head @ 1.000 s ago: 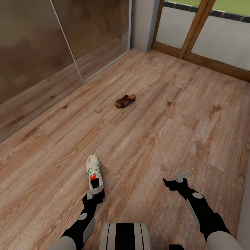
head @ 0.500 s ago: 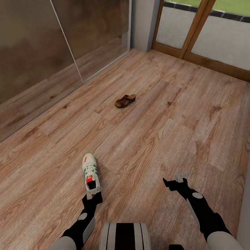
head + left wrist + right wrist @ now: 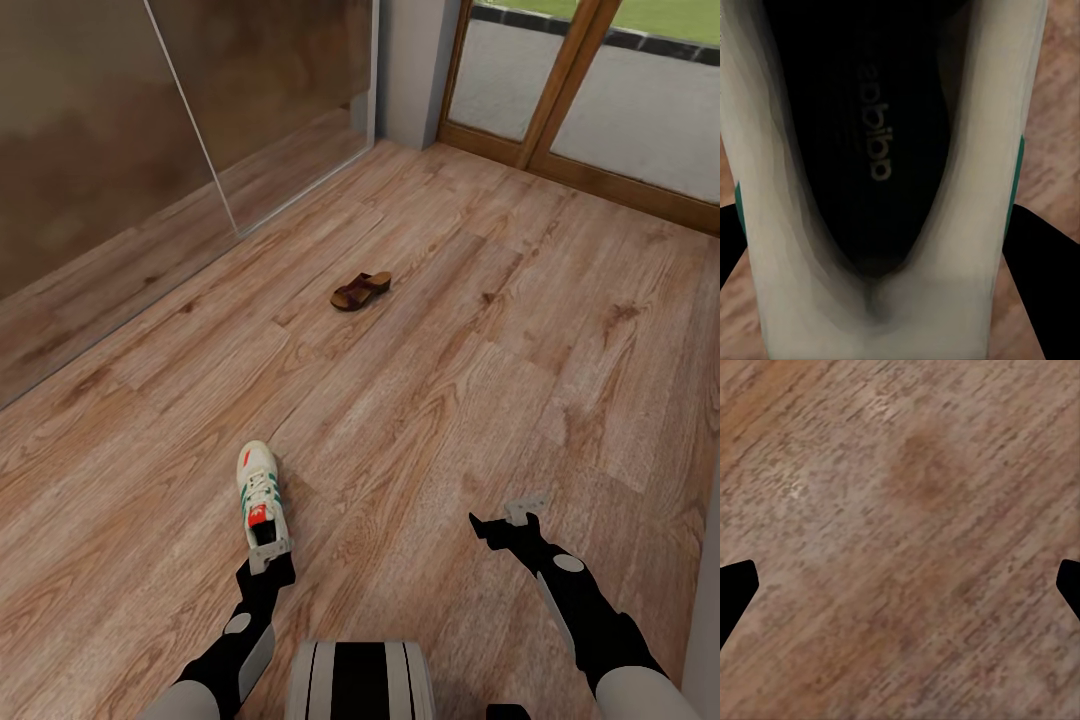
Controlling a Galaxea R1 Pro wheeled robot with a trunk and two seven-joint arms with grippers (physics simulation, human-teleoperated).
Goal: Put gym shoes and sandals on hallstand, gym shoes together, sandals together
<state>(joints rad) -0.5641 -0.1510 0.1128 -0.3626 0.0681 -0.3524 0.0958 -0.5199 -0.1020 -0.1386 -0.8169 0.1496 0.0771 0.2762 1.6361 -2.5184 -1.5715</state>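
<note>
One gym shoe, white with green stripes and a red-orange tongue, lies on the corridor floor just ahead of my base, toe pointing away. My left gripper is shut on its heel. In the left wrist view the shoe's dark opening sits between the black fingers. One brown sandal rests farther out near the middle of the floor. My right gripper hovers open over bare planks, holding nothing. The hallstand is out of view.
A tall glossy sliding panel runs along the left wall. A grey pillar stands in the far corner, with wood-framed glass doors to its right. My trunk shows at the near edge.
The gym shoe has shifted slightly left and turned as my left gripper closed on its heel. The sandal and my right arm have stayed where they were.
</note>
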